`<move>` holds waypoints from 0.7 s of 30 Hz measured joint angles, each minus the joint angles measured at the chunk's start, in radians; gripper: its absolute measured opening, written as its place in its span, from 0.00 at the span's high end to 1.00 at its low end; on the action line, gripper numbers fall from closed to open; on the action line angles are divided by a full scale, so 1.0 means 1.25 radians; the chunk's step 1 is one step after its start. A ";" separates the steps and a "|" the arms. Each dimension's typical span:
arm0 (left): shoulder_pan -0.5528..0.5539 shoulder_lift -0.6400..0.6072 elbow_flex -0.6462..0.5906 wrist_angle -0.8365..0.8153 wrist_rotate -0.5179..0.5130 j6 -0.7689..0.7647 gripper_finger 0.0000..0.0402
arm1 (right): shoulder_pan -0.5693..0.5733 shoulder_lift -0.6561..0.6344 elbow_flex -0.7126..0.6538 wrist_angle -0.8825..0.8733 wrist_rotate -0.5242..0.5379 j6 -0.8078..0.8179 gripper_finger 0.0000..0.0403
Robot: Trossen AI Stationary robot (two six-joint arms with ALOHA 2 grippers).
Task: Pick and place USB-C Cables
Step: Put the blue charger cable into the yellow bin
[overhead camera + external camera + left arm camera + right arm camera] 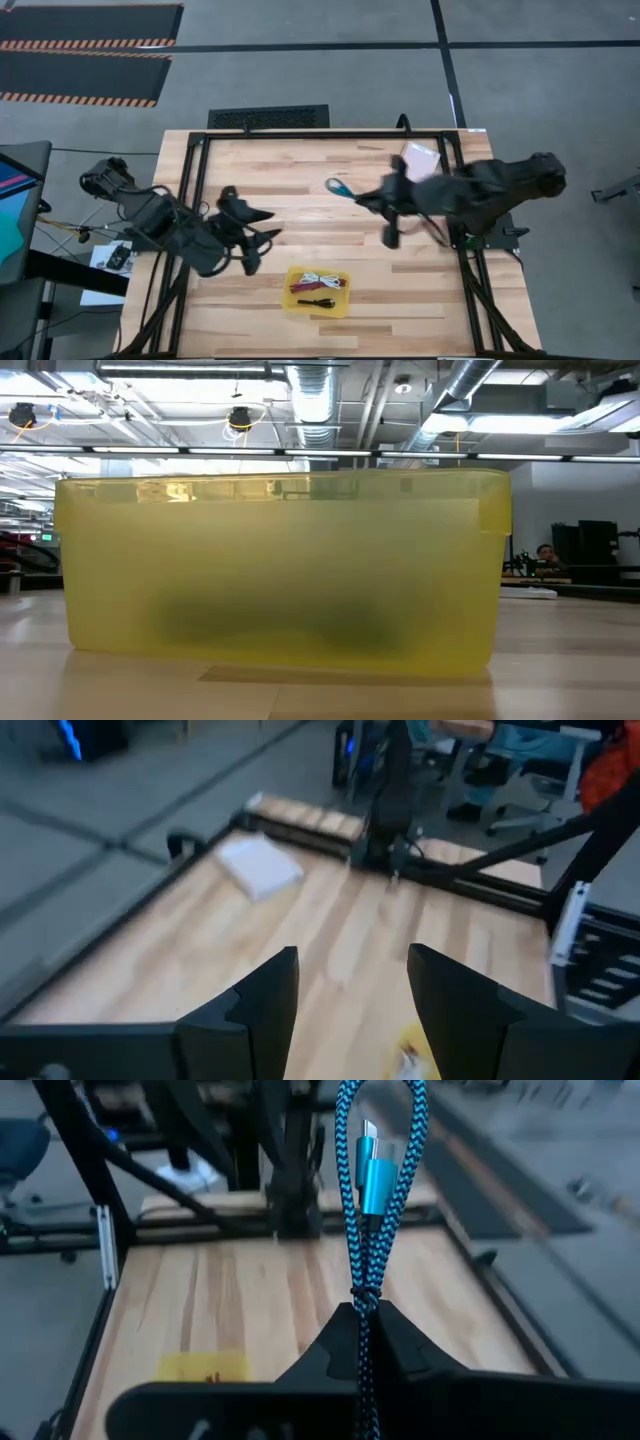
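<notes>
Three cables are lying in the yellow tray; the right gripper, fingers pinching the teal cable, is carrying the last above the worktop beyond the tray; the left gripper is moving, fingers spread.

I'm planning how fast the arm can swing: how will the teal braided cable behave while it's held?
The teal cable is probably semi-floppy: the right claw pinches it at a tie, and its loop keeps shape beyond. It likely weighs little, being thin. The free loop and connector may sway, so it could catch the yellow tray rim.
</notes>
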 joint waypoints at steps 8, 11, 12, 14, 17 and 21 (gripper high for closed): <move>0.109 0.097 0.000 0.354 0.186 0.353 0.55 | 0.219 -0.049 -0.016 -0.009 0.238 0.030 0.96; 0.148 0.136 0.000 0.447 0.256 0.425 0.55 | 0.278 -0.063 -0.067 0.004 0.309 0.070 0.96; 0.159 0.146 0.000 0.462 0.258 0.435 0.55 | 0.295 -0.069 -0.086 0.009 0.330 0.086 0.96; 0.180 0.165 0.000 0.494 0.268 0.438 0.55 | 0.325 -0.082 -0.126 0.025 0.369 0.125 0.96; 0.206 0.191 -0.011 0.569 0.348 0.453 0.55 | 0.368 -0.095 -0.193 0.061 0.427 0.172 0.96; 0.231 0.201 -0.105 0.799 0.483 0.480 0.55 | 0.407 -0.107 -0.284 0.162 0.459 0.178 0.96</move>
